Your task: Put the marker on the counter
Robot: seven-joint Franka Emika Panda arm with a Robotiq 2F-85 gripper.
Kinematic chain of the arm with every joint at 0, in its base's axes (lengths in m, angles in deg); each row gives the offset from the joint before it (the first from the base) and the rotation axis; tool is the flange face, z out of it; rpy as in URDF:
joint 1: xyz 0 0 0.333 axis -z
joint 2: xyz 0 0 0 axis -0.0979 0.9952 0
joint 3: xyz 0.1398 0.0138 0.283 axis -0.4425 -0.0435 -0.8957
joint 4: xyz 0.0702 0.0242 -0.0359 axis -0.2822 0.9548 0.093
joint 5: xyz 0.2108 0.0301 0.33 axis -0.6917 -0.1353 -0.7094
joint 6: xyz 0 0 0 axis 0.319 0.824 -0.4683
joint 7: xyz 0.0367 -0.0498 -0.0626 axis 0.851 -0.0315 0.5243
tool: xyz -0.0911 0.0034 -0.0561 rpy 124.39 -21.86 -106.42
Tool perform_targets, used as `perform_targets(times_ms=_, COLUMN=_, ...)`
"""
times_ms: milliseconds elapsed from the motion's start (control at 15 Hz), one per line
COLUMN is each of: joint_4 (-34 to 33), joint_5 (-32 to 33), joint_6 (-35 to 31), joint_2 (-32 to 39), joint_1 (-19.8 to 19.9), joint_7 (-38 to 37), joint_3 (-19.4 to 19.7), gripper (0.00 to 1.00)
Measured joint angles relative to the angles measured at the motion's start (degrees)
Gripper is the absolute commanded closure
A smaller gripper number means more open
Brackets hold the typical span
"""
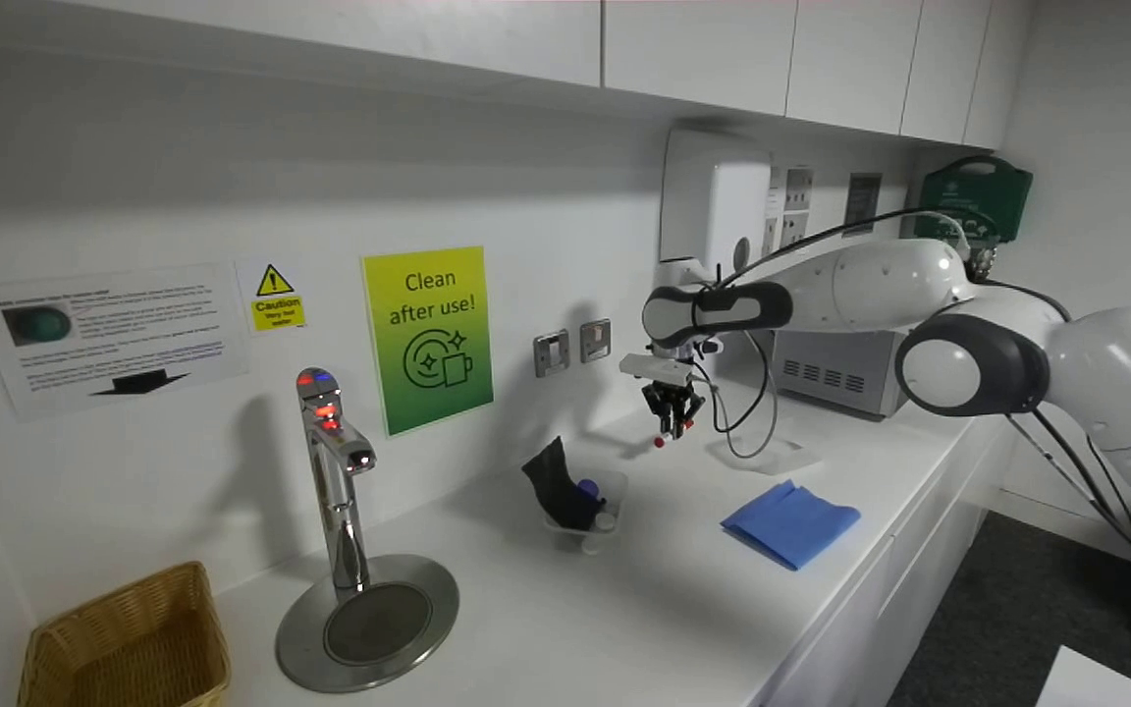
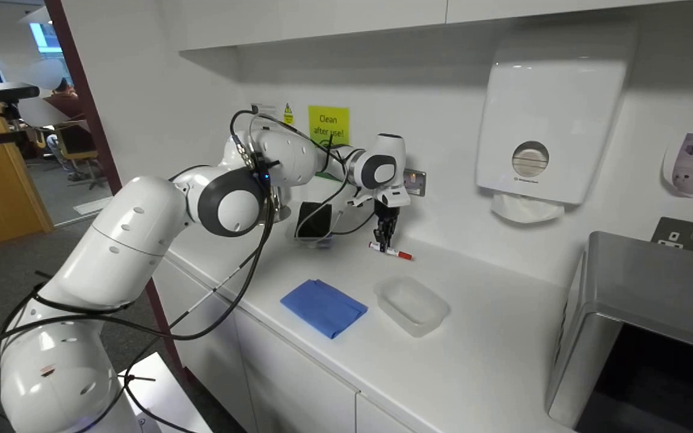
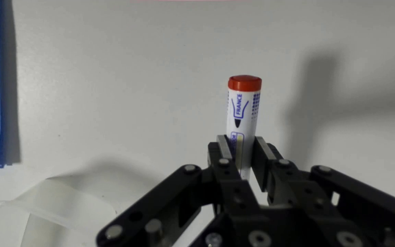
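In an exterior view, a wicker basket (image 1: pixel 124 638) is located at the left end of the table (image 1: pixel 664 619). Right of the basket, a tap (image 1: pixel 338 491) stands upright at the rear of a round steel sink (image 1: pixel 440 601). Further right, a green-and-yellow poster (image 1: pixel 433 339) is fixed to the wall (image 1: pixel 565 245).

Next, a clear tub (image 1: pixel 617 486) holds a black item (image 1: pixel 556 486), which leans left and projects above the rim. A small blue part (image 1: pixel 588 487) sits beside the black item in the tub.

Right of this tub, the hand (image 3: pixel 242 140) points downward in both exterior views, over the table and near the wall. It pinches the marker (image 3: pixel 243 109) from two opposite sides, gripping the white body between the red ends. The marker is held clear of the table.

To the right, a dispenser (image 1: pixel 723 196) is mounted on the wall. An oblong tub (image 2: pixel 415 325) rests on the table just beside a folded blue cloth (image 1: pixel 791 525), with a gap between them. A grey appliance (image 1: pixel 845 373) stands beyond, partly covered by the white arm (image 1: pixel 850 280), which enters from the right. A green case (image 1: pixel 973 211) is located at the far right.
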Motion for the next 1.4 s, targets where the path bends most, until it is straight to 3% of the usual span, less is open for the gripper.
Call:
perform_targets(times_ms=600, joint_4=-7.6, joint_5=2.5, joint_6=2.8, joint_2=5.7, joint_1=-0.6, joint_7=0.0, joint_3=1.1, gripper=0.95)
perform_targets(times_ms=667, joint_4=-8.1, joint_5=2.7, joint_6=2.9, joint_2=6.0, joint_1=-0.6, joint_7=0.0, joint_3=1.1, gripper=0.78)
perform_targets(times_ms=733, joint_4=-8.6, joint_5=2.7, joint_6=3.0, joint_2=6.2, joint_1=-0.7, joint_7=0.0, joint_3=1.1, gripper=0.53)
perform_targets(times_ms=867, joint_4=-9.4, joint_5=2.9, joint_6=3.0, joint_2=6.7, joint_1=-0.6, joint_7=0.0, joint_3=1.1, gripper=0.48)
perform_targets(times_ms=1200, joint_4=-9.7, joint_5=2.9, joint_6=3.1, joint_2=7.0, joint_1=-0.6, joint_7=0.0, joint_3=1.1, gripper=0.12)
perform_targets(times_ms=1400, joint_4=-9.8, joint_5=2.9, joint_6=3.2, joint_2=7.0, joint_1=-0.6, joint_7=0.0, joint_3=1.1, gripper=0.03)
